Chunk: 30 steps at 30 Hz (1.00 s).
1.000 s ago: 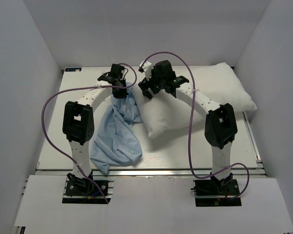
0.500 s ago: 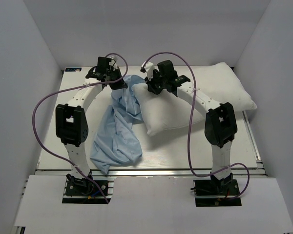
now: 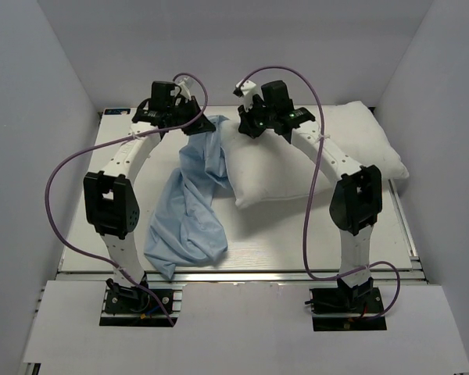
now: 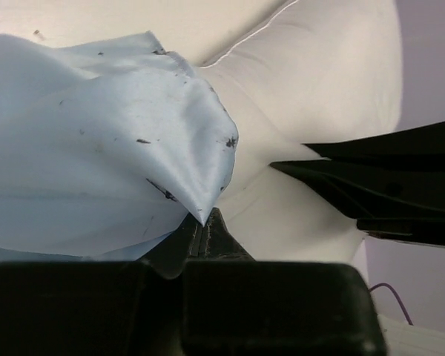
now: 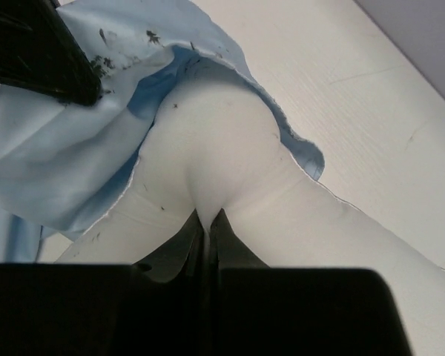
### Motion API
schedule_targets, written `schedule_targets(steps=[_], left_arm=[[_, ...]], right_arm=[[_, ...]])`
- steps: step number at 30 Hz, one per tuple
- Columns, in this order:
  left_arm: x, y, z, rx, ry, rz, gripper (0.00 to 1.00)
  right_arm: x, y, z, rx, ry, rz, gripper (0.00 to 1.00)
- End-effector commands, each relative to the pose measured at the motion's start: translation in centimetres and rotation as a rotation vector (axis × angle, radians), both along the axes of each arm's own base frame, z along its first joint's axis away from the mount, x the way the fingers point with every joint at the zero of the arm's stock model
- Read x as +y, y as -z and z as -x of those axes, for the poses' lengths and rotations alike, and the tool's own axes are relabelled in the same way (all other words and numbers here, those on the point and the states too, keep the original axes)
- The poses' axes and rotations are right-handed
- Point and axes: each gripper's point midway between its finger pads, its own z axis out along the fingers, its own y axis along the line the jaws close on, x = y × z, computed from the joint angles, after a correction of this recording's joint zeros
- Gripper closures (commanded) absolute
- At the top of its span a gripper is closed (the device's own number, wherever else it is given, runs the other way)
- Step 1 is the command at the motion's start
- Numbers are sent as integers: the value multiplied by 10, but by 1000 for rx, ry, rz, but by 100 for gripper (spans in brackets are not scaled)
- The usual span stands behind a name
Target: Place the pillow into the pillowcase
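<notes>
Pinching the pillowcase [image 3: 189, 215] at its far edge, left gripper [image 4: 205, 228] has jaws pressed together on the blue cloth, raised at the counter [image 3: 281, 230] far side; the rest drapes toward the near edge. Pillowcase touches pillow [image 3: 328, 152] left corner. Right gripper [image 5: 208, 222] jaws pinch that corner; pillow lies right of centre.

Both arms now reach nearer the far edge of the table [image 3: 281, 234] than a second ago. The left gripper [image 3: 201, 123], pinched on the pillowcase [image 3: 187, 211], carries its top edge toward that far edge and leaves the cloth in loose folds. The right gripper [image 3: 250, 125], clamped on the pillow [image 3: 352, 148], drags its left corner the same way, and blue cloth now overlaps that corner.
</notes>
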Motion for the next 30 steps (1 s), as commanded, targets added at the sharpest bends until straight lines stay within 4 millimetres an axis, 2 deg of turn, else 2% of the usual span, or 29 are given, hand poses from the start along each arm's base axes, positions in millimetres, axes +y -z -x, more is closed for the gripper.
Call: schedule_targets(steps=[1,3,4,5,9,11,13,15,19,22,25,27,28,29,30], left_arm=[[-12,-68,2,-125,63,81,100],[-19,-74,-2,-127,79,99,100],[-29,-86,-8,-143,109,125,100],[-29,-86,-8,-143,109,125,100],[-47,-97,-5,-151,174,187,100],[-54,-88,1,-115,199,189,100],[-57,-79,6,-93,212,185,100],[-60,-60,12,-42,228,177,100],[-67,-26,13,42,235,156,100],[-72,-20,8,59,223,155,96],[-74,-19,-6,67,187,151,84],[-72,-32,-19,28,151,141,76],[-69,-35,-22,26,132,132,71],[-62,-53,-28,-18,109,132,69],[-54,-58,-34,-36,65,117,68]], right_arm=[[32,-89,13,-172,-94,-150,100],[46,-90,28,-211,-134,-138,100],[51,-86,34,-274,-149,-117,100],[51,-84,34,-282,-149,-121,100],[51,-82,11,-364,-90,-75,100],[44,-91,-5,-411,-26,-63,100],[37,-111,-18,-506,21,-81,100],[28,-137,-28,-621,82,-111,100],[9,-163,-46,-749,182,-133,100],[3,-154,-54,-758,218,-132,100],[5,-124,-63,-713,232,-107,100],[1,-110,-70,-700,263,-89,100],[1,-97,-76,-683,271,-73,100],[-1,-90,-81,-672,287,-63,100],[-5,-84,-87,-658,297,-55,98]])
